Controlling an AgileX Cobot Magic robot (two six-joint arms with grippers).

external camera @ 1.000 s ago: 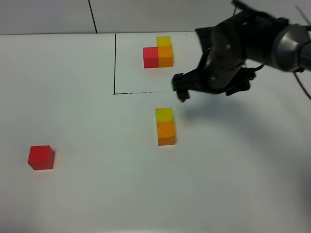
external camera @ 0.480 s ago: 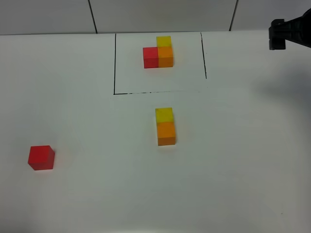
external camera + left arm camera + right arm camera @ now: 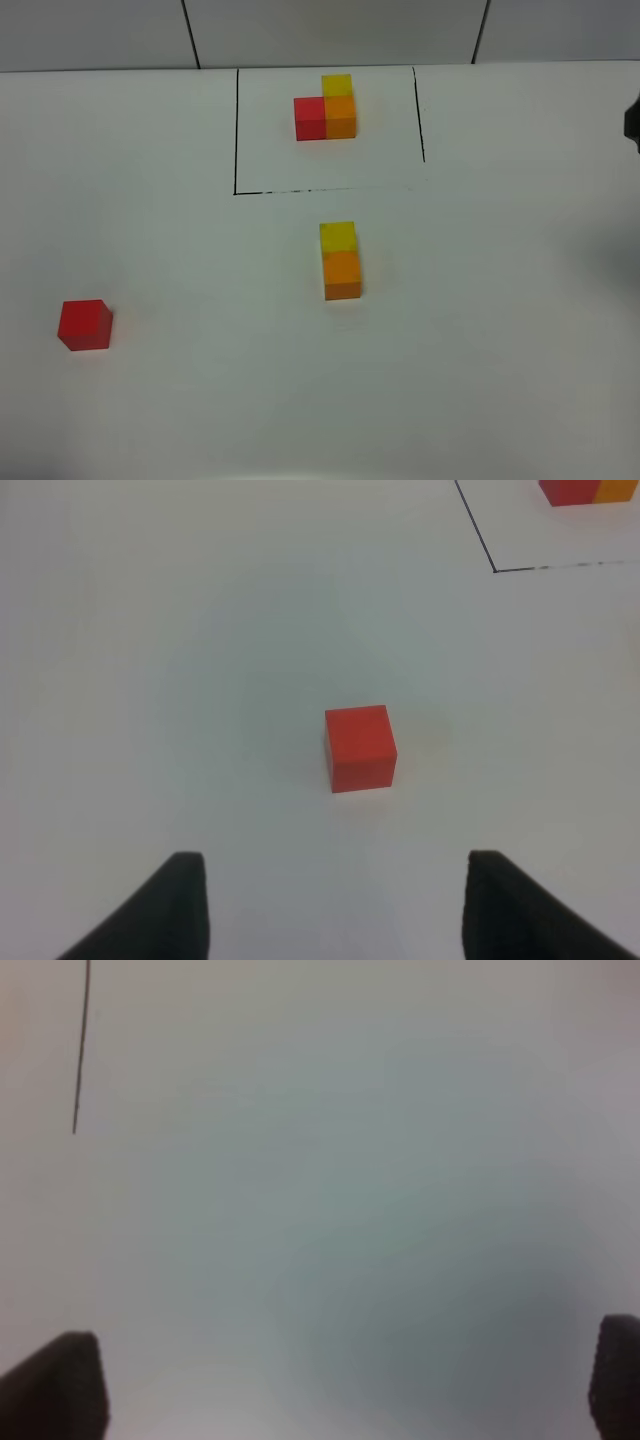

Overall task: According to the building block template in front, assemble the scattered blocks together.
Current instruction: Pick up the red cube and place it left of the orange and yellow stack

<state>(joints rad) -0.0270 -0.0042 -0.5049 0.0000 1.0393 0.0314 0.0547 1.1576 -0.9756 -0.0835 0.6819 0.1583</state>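
Observation:
The building block template (image 3: 325, 110), an L of red, orange and yellow cubes, sits inside a thin black frame at the far middle; its corner shows in the left wrist view as template (image 3: 588, 490). Of the scattered blocks, the yellow cube (image 3: 338, 236) and orange cube (image 3: 342, 274) stand touching in a row at the table's middle. The red cube (image 3: 84, 324) lies alone at the near left. My left gripper (image 3: 335, 910) hovers part open, high above the table and well back from the red cube (image 3: 360, 747), holding nothing. My right gripper (image 3: 340, 1385) is wide open over bare table.
The white table (image 3: 200, 400) runs back to a grey tiled wall (image 3: 330, 30). A dark bit of the right arm (image 3: 633, 122) shows at the right edge. One line of the black frame (image 3: 80, 1050) appears in the right wrist view.
The right arm has pulled back from beside the template to the right edge of the view, almost out of sight. The blocks have not moved.

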